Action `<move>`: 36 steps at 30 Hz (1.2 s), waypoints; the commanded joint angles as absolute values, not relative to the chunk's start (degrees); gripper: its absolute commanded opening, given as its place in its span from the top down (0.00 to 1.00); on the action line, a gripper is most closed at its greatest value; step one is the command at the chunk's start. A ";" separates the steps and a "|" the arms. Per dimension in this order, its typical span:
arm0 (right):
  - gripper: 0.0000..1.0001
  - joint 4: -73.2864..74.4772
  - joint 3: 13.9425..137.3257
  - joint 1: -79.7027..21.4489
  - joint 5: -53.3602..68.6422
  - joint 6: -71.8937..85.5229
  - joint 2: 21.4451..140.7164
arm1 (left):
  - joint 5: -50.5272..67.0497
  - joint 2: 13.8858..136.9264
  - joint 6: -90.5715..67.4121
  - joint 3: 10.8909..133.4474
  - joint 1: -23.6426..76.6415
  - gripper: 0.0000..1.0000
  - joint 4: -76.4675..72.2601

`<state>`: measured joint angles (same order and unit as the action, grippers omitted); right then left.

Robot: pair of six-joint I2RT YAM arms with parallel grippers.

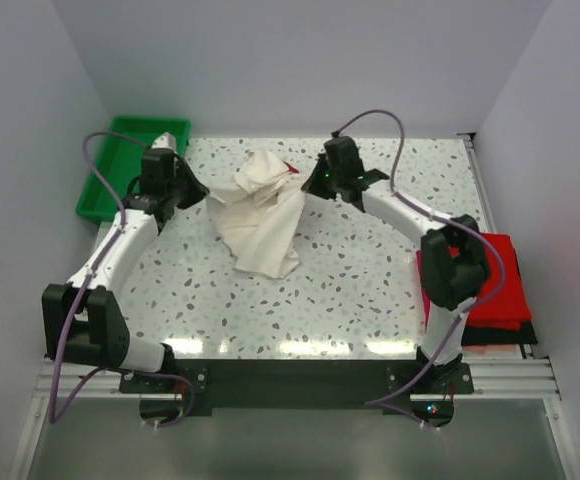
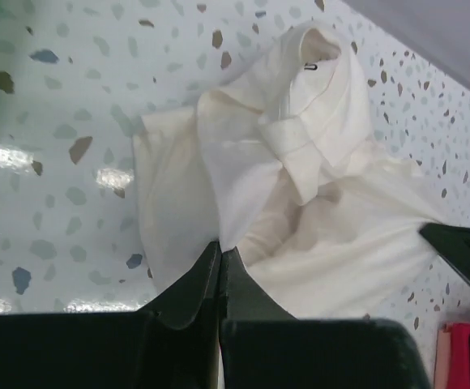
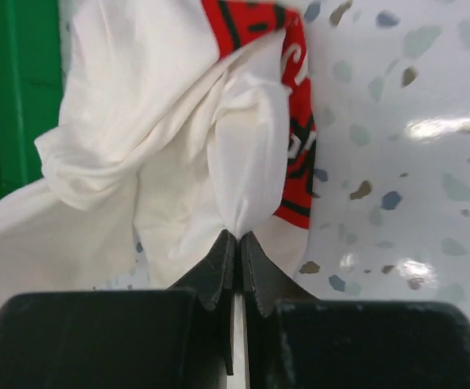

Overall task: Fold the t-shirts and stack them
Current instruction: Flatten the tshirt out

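An off-white t-shirt [image 1: 263, 215] with a red-and-white print lies crumpled in the middle of the table, partly lifted between both arms. My left gripper [image 1: 198, 190] is shut on a fold of its left side; the pinch shows in the left wrist view [image 2: 220, 245]. My right gripper [image 1: 310, 186] is shut on a fold at its right side, next to the red print [image 3: 296, 121], seen in the right wrist view [image 3: 237, 235]. Folded red t-shirts [image 1: 495, 285] sit stacked on a black one [image 1: 500, 333] at the right edge.
A green plastic tray [image 1: 120, 165] stands at the back left, beside my left arm. The speckled table [image 1: 370, 290] ends at white walls at the back and sides. The right gripper's finger [image 2: 462, 251] shows in the left wrist view.
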<state>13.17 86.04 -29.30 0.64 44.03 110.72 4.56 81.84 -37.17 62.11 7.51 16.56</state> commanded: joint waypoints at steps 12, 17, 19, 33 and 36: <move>1.00 30.84 89.73 -22.68 -5.01 23.47 78.94 | -4.74 72.60 -26.64 90.23 4.13 1.00 27.24; 1.00 33.48 93.42 -22.76 -3.51 19.96 69.02 | -7.90 67.78 -24.44 97.20 4.13 1.00 28.30; 1.00 34.80 95.27 -22.68 -4.30 19.16 66.89 | -8.44 66.45 -24.08 100.10 4.13 1.00 29.09; 1.00 33.32 104.84 -21.54 -27.17 10.02 72.76 | 3.15 59.41 -23.64 103.54 4.13 1.00 27.95; 1.00 27.88 107.04 -21.09 -19.18 8.97 81.27 | 4.13 61.87 -24.52 99.26 4.13 1.00 27.78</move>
<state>34.06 104.88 -21.67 -21.50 12.40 73.73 1.45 58.52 -24.86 102.69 4.62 29.23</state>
